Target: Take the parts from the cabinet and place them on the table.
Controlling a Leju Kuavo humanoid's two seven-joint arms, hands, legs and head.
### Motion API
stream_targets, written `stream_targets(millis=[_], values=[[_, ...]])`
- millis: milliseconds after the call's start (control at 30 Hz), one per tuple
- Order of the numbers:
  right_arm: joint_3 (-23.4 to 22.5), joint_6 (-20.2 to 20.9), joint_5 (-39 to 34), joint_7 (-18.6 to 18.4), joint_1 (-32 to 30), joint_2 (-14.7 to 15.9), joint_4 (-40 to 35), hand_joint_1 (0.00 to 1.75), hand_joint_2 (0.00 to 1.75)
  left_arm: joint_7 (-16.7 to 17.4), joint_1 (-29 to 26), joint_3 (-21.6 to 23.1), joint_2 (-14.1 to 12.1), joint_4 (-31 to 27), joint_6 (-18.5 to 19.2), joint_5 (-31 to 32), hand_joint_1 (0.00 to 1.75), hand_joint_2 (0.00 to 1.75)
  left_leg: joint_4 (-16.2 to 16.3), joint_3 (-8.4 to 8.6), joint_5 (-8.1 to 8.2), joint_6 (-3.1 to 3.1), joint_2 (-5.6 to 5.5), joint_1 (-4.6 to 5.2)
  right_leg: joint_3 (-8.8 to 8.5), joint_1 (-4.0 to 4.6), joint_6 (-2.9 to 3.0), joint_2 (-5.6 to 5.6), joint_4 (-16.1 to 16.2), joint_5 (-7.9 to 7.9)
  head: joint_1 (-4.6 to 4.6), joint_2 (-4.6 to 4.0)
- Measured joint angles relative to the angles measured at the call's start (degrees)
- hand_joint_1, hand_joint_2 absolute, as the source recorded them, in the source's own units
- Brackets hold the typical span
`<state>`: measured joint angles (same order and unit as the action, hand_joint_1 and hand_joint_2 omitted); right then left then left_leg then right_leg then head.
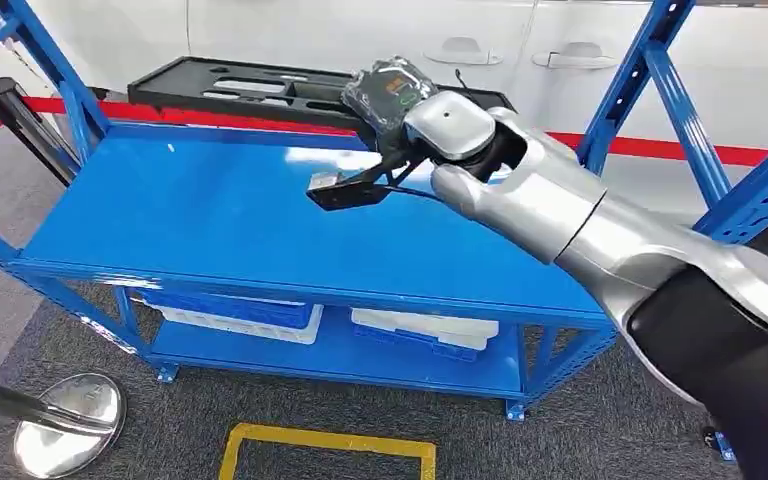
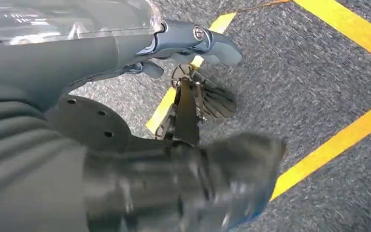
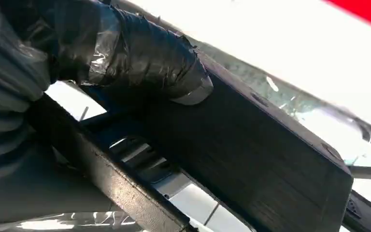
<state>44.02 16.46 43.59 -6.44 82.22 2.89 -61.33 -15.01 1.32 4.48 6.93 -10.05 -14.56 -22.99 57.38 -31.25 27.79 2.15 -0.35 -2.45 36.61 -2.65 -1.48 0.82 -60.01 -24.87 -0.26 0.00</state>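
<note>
- The part for this task seems to be the long black piece held in the air beyond the far edge of the blue metal shelf top (image 1: 210,220).
- Right hand (image 1: 390,100), wrapped in dark film, grips that piece and holds it up; in the right wrist view its taped thumb (image 3: 140,53) presses on the piece (image 3: 270,159).
- Left hand (image 2: 193,43) hangs over grey carpet with yellow floor tape (image 2: 338,140), fingers loosely curled and holding nothing.
- By my judgement the task is early: nothing looks delivered, and carrying remains.
</note>
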Motion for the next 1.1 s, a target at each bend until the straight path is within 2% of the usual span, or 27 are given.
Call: stream_targets(millis=[267,400,600,767,1100], values=[[0.2,0.1,-2.5,-0.7,2.7,0.3,-1.4,1.75,1.75,-0.1,0.0,-0.2,0.0,0.0,0.4,0.8,0.0,1.75,0.0,0.0,0.0,0.0,0.0,0.0,-0.01,0.0,0.0,0.0,0.0,0.0,0.0,0.0],[0.3,-1.1,-3.1,-0.6,2.7,1.4,-1.4,1.75,1.75,-1.1,0.0,-0.2,0.0,0.0,0.0,0.4,0.0,1.75,0.1,-0.01,0.0,0.0,-0.01,0.0,-0.03,0.0,-0.01,-0.01,0.0,0.0,0.0,0.0],[0.7,-2.1,-3.5,-0.5,1.7,3.2,-1.4,1.75,1.75,-0.6,0.0,-0.2,0.0,0.0,-0.8,0.4,0.0,1.75,0.1,-0.02,0.05,-0.08,0.01,0.01,-0.03,0.0,-0.02,0.02,0.0,0.01,0.0,0.0],[1.2,-2.1,-5.4,2.9,1.1,4.4,-1.6,1.75,1.75,-0.5,0.0,-0.2,0.0,0.0,-1.2,0.8,0.0,1.75,0.1,-0.02,0.06,-0.08,0.0,0.0,-0.02,0.01,-0.02,0.01,0.0,0.01,0.0,0.0],[2.1,-2.2,-5.3,3.0,0.8,5.8,-3.4,1.75,1.75,-0.5,0.0,-0.2,0.0,0.0,-1.6,0.8,0.0,1.75,0.6,-0.24,0.26,-0.47,0.01,0.23,-0.01,-0.29,-0.22,0.03,0.1,0.14,0.0,0.0]])
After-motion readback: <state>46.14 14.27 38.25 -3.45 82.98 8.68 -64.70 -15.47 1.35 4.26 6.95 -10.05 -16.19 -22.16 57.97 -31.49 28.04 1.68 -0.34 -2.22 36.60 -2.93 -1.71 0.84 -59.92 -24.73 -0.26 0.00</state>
